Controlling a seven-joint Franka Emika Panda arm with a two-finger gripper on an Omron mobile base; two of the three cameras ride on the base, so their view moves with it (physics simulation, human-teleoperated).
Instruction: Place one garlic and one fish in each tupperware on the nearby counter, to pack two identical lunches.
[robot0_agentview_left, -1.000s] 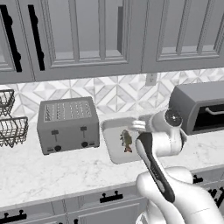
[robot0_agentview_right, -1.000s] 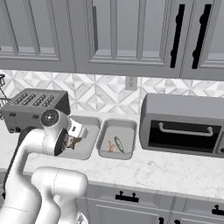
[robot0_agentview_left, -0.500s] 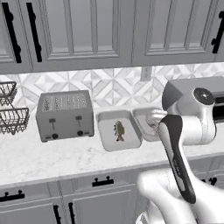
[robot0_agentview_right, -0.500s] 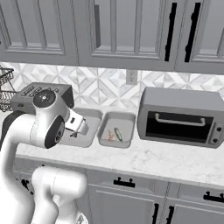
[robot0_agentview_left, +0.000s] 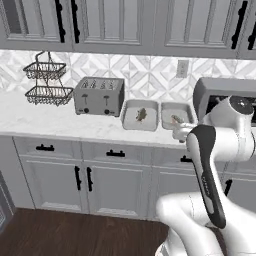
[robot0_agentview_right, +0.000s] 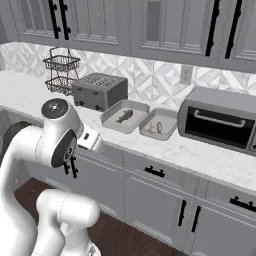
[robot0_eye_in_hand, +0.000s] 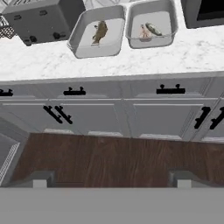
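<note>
arm pulled back off counter (robot0_agentview_left: 60, 122), jaws spread wide, empty, aimed at cabinets (robot0_eye_in_hand: 113, 116)

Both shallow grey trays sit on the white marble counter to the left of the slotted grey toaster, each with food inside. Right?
Not quite: the shallow grey trays sit right of the slotted grey toaster, between it and the dark toaster oven, on the white marble counter. The left base view shows it; each holds food.

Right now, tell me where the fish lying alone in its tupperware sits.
The fish lies in the left tupperware in the left base view, between the toaster and the second tupperware, on the counter.
</note>
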